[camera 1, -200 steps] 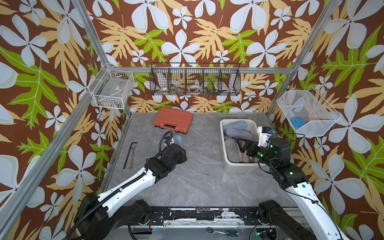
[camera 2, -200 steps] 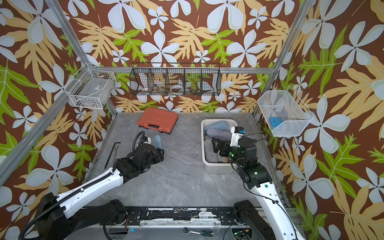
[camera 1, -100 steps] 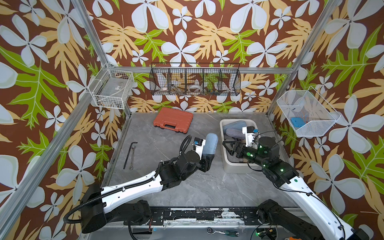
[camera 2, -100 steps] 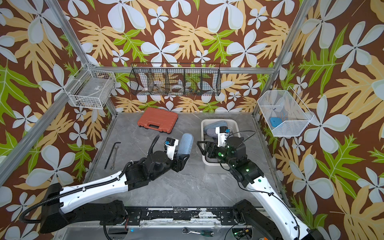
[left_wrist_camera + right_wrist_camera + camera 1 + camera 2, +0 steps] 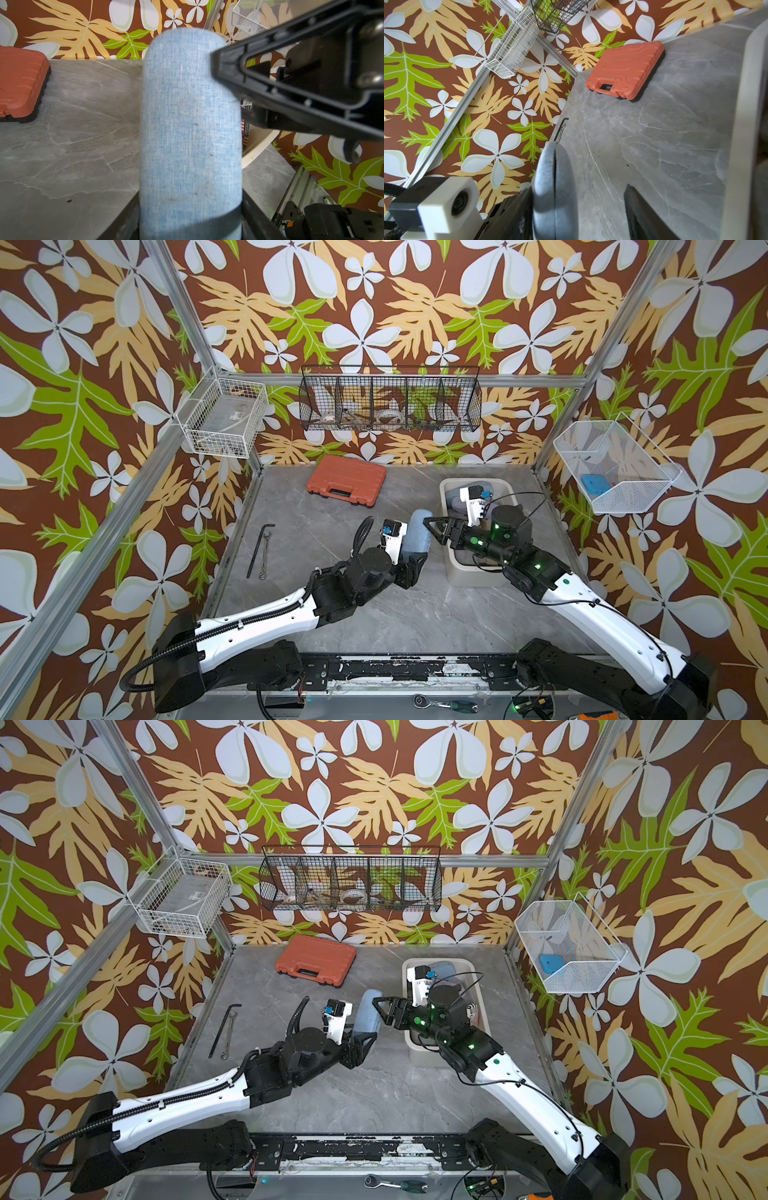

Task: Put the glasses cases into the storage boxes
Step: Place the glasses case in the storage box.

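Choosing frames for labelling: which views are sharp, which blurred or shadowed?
Both top views: sharp, evenly lit. Left wrist view: blue case soft, shadowed at its gripped end. Right wrist view: case and tub rim blurred, orange toolcase sharp.

Both top views look steeply down from high at the front, taking in the whole surface [image 5: 395, 622] from afar. The wrist views sit low and close, facing rearward; all four share the orange toolcase [image 5: 347, 480].
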Robot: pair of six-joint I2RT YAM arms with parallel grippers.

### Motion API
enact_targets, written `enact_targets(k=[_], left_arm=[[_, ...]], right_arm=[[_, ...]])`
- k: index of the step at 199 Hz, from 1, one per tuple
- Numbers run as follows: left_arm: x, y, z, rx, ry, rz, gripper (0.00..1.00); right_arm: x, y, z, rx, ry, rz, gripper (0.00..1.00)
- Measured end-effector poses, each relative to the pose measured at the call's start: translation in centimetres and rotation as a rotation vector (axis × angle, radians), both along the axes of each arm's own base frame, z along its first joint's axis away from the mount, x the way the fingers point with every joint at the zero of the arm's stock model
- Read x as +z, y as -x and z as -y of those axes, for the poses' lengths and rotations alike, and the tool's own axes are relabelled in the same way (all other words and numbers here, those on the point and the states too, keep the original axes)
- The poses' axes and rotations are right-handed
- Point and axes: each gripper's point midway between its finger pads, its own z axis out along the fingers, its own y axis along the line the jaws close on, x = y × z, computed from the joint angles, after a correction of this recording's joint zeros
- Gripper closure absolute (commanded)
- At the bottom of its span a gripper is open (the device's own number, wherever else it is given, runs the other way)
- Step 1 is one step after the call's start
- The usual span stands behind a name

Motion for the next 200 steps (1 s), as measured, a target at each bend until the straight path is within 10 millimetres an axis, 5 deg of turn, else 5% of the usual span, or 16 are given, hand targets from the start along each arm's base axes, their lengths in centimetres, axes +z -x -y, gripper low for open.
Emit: enact_targets(k=[53,72,81,133,159,200], left_arm=[[0.2,0.2,0.2,-0.016,0.027,0.002,0.41],[0.3,0.3,0.2,-0.018,0.040,0.002,0.23],[0.5,0.4,0.1,-0.018,0.049,0.007,0.00],[1.7,0.0,-2.2,0.079,0.122,0.029,0.00],[2.6,0.1,-5.1,0.161,0.181,0.050,0.00],[2.0,0.7,-9.6,0.285,0.270,0.044,0.00]], right_arm=[[0.2,0.3,-2.2,0.068,-0.005,-0.001,0.67],[0.4,0.6,-2.3,0.082,-0.009,-0.003,0.72],[0.6,0.6,-2.3,0.082,-0.009,0.000,0.73],[2.4,-0.3,-0.8,-0.016,-0.001,0.040,0.77],[4.5,-2.2,2.5,-0.169,-0.001,0.100,0.80],[4.7,-6.7,12.4,-0.543,-0.066,0.114,0.81]])
